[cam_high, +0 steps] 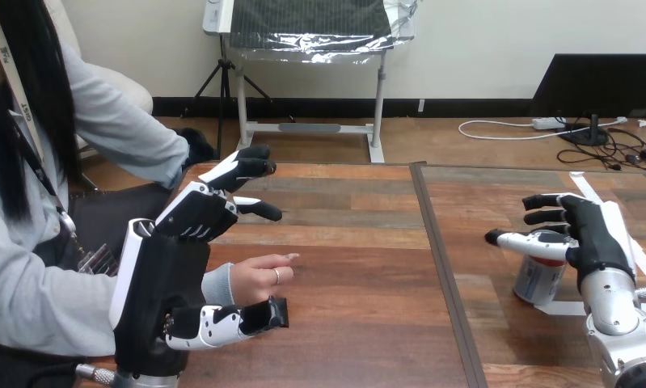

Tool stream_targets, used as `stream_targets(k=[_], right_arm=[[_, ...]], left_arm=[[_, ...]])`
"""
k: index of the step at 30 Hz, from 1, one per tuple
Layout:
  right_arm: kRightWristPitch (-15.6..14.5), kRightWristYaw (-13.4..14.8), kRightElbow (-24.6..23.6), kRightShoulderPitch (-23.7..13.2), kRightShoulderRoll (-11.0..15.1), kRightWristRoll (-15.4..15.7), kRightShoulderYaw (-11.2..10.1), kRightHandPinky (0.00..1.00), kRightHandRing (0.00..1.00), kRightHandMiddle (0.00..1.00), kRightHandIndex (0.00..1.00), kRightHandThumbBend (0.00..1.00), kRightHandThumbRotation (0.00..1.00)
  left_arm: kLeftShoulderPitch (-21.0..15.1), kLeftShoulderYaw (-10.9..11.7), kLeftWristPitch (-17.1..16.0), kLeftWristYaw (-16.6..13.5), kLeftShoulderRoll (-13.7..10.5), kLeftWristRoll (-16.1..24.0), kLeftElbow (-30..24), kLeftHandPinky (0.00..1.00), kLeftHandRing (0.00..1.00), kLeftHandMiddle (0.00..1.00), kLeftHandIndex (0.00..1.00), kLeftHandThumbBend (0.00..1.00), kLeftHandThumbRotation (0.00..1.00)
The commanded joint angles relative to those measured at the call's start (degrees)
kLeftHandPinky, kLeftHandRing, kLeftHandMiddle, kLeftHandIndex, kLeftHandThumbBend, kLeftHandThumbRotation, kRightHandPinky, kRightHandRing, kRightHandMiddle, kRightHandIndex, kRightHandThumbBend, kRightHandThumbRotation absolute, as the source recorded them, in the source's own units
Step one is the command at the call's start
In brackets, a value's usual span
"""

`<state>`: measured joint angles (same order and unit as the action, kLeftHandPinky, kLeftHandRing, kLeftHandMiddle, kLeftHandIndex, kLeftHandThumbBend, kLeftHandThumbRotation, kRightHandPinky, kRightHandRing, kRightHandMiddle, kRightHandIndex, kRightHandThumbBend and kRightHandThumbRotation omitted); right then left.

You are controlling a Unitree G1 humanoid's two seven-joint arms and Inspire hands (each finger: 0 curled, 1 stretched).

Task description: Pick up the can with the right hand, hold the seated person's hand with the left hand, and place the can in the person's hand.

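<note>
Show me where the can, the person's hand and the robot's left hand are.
can (536, 281): head view, on its side wall.
person's hand (259, 276): head view, on the middle of the hand.
left hand (167, 271): head view, on the black body of the hand.

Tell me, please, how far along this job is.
Nothing looks done yet. In hand: the right robot hand, open, is at the can, which stands on the table; the left robot hand, open, flanks the person's hand without clasping it. Left: grasping, holding, handing over.
</note>
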<state>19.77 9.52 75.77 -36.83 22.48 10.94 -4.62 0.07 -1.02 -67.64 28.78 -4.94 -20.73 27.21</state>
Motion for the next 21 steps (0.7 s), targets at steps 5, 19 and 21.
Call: stream_targets(k=[5,19,21], right_arm=[[0.55,-2.78,-1.19,-3.70,0.23,-1.40,-0.62,0.70,0.79,0.81,0.84,1.00,0.22],[0.86,-3.08,-0.91,-2.46,0.09,-1.50,-0.47,0.75,0.84,0.85,0.91,1.00,0.30],[0.97,-2.93,-0.85,-2.21,0.02,-1.50,-0.45,0.75,0.84,0.86,0.91,1.00,0.30]], left_arm=[[-2.48,0.24,-0.16,-0.08,-0.35,-0.27,-2.02,0.60,0.83,0.84,0.75,1.00,0.45],[-2.50,0.10,-0.42,0.41,-0.30,-0.96,-1.87,0.61,0.82,0.84,0.74,1.00,0.44],[-2.46,0.01,-0.33,0.53,-0.30,-1.22,-1.93,0.61,0.82,0.84,0.74,1.00,0.44]])
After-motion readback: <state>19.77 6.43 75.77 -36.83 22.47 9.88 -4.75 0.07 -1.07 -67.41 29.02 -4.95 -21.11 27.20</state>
